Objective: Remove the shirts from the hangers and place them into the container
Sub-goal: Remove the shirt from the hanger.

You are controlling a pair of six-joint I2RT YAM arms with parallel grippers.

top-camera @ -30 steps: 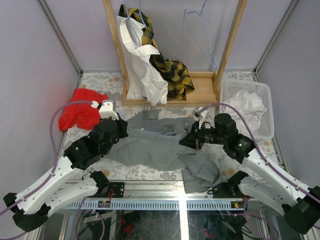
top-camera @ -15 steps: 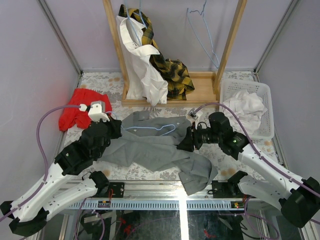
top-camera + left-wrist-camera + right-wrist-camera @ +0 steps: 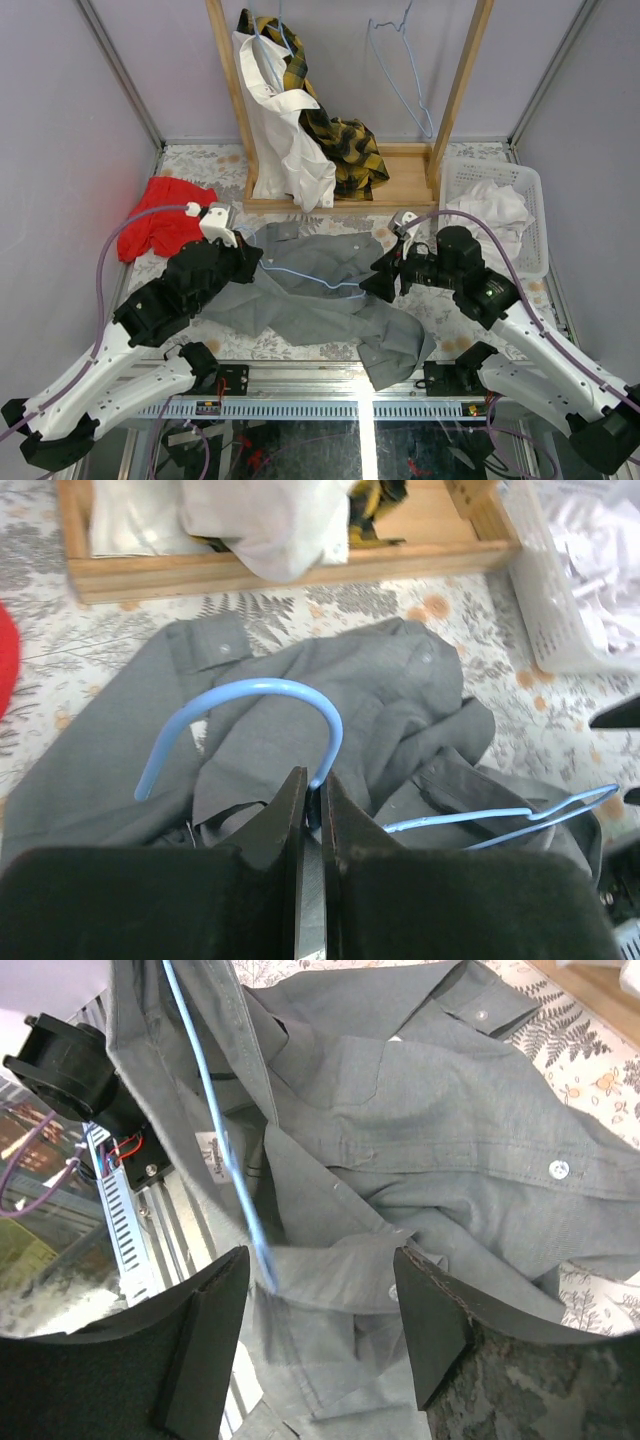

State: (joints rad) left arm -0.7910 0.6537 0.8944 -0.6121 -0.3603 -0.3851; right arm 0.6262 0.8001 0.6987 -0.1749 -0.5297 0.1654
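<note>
Two grippers, one grey shirt between them. The left gripper (image 3: 312, 780) has its jaws pressed together on the light-blue hanger (image 3: 262, 692), pinching the wire right at the foot of the hook, which curls up and away from the fingertips. The hanger's shoulders run bare above the grey shirt (image 3: 320, 295), which lies rumpled on the bench (image 3: 200, 160) between the two arms, one end spilling toward the near edge. Across it, the right gripper (image 3: 320, 1260) stands with its fingers apart, nothing clamped, grey cloth and a run of blue wire showing between them. Further out on the right, the white basket (image 3: 533, 180) sits on the bench with a crumpled white shirt (image 3: 490, 212) inside. At the back, the wooden rack (image 3: 464, 90) carries a hanging white shirt (image 3: 285, 130), the plaid shirt (image 3: 345, 145) and a bare hanger (image 3: 400, 80). Far left lies a red cloth (image 3: 160, 225).
</note>
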